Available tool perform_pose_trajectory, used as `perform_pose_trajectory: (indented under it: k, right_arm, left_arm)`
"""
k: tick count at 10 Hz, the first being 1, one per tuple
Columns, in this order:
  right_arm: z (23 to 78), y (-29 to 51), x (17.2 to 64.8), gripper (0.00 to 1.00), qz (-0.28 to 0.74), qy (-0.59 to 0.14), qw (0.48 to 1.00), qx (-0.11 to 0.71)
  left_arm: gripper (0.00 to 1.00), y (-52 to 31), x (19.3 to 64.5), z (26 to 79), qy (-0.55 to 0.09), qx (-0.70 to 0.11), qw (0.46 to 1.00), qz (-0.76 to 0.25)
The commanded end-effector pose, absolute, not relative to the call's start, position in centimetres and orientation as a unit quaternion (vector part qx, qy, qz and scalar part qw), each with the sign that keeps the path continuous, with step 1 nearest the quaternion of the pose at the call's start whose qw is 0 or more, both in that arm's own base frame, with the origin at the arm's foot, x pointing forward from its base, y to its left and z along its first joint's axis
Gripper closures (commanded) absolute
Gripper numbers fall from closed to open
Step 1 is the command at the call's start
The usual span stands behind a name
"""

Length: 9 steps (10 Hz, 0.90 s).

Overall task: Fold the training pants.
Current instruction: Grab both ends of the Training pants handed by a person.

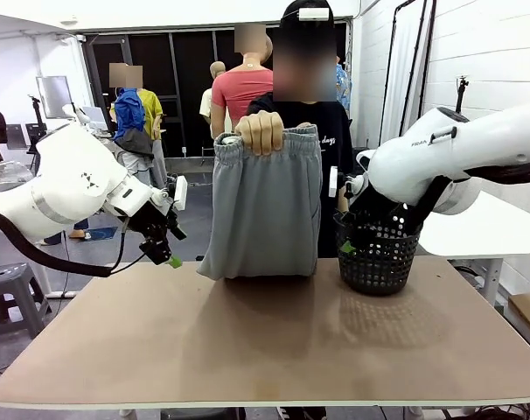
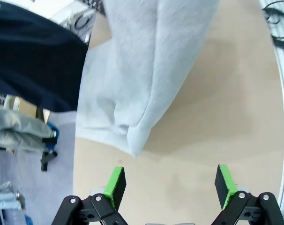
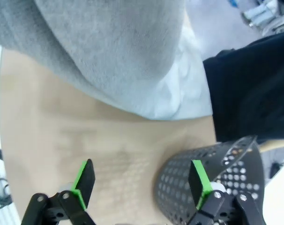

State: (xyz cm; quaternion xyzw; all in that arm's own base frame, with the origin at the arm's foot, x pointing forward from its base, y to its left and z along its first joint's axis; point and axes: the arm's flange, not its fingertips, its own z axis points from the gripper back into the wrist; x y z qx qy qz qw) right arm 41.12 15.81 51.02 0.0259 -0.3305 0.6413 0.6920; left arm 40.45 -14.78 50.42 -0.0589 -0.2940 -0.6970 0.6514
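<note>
A person across the table holds the light grey training pants (image 1: 265,206) up by the waistband with a hand (image 1: 260,131); the legs hang down and their ends rest on the far part of the table (image 1: 265,350). My left gripper (image 1: 170,248) hovers open just left of the pants' lower edge, above the table. Through the left wrist camera the pants (image 2: 142,70) hang ahead of the open green-padded fingers (image 2: 115,183). My right gripper (image 1: 348,241) sits open beside the black basket; in its wrist view the pants (image 3: 114,51) drape above the fingers (image 3: 84,180).
A black mesh basket (image 1: 377,254) stands at the table's far right, close against my right gripper, and shows as a perforated wall (image 3: 207,168) in the right wrist view. The person's dark shirt (image 2: 34,56) is behind the pants. The near table half is bare.
</note>
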Motion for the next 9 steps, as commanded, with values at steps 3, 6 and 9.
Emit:
perform_pose_trajectory:
  k: [3, 6, 9]
  right_arm:
    - [48.5, 14.8, 41.9, 0.00, 0.638, -0.398, 0.650, 0.109]
    - [47.9, 15.0, 42.0, 0.00, 0.637, -0.407, 0.636, 0.155]
    - [47.8, 15.3, 42.0, 0.00, 0.632, -0.416, 0.627, 0.185]
  left_arm:
    - [0.00, -14.2, 42.1, 49.9, -0.323, -0.115, 0.619, -0.707]
    - [0.00, -14.5, 42.1, 49.9, -0.364, -0.159, 0.622, -0.675]
    - [0.00, -15.4, 41.5, 49.8, -0.385, -0.180, 0.609, -0.670]
